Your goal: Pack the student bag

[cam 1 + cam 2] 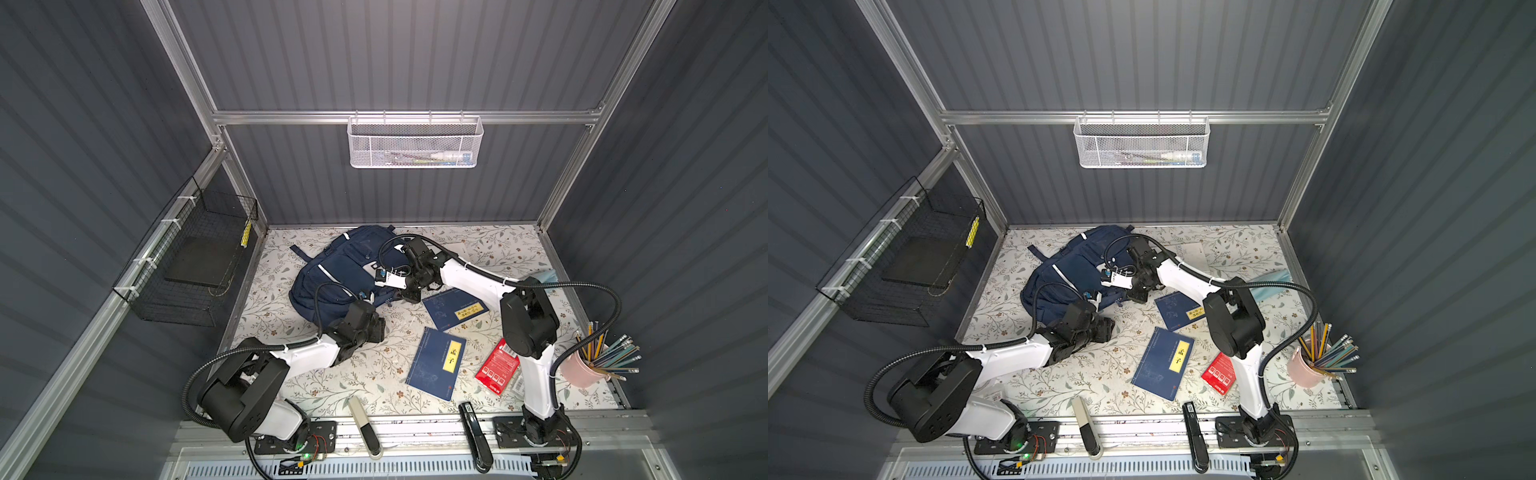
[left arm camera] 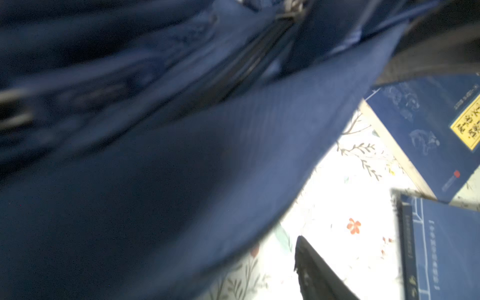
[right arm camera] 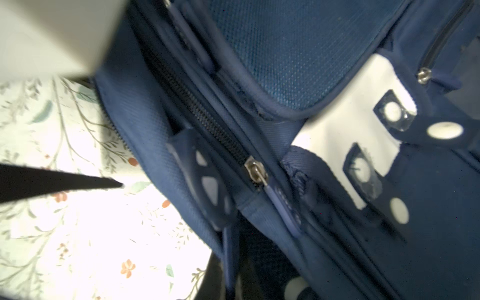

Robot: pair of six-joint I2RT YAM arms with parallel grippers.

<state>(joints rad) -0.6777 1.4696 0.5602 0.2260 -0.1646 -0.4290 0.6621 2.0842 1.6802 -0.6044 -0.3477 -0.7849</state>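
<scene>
The student bag (image 1: 338,276) is a navy backpack lying at the back left of the flowered table, seen in both top views (image 1: 1067,274). My right gripper (image 1: 409,296) is at the bag's right edge, shut on a thin blue pull strap (image 3: 230,246) that runs down between its jaws. Beside the strap are a metal zip slider (image 3: 255,172) and the white patch (image 3: 337,124). My left gripper (image 1: 379,328) is at the bag's near right corner. One dark finger (image 2: 311,270) shows, apart from the fabric (image 2: 207,181). The fabric hides the other finger.
Two blue books (image 1: 455,309) (image 1: 436,363) lie right of the bag, with a red packet (image 1: 497,365) beyond. A pink cup of pencils (image 1: 582,368) stands at the right edge. A black stapler (image 1: 476,432) and a white-and-black bar (image 1: 365,428) lie at the front rail.
</scene>
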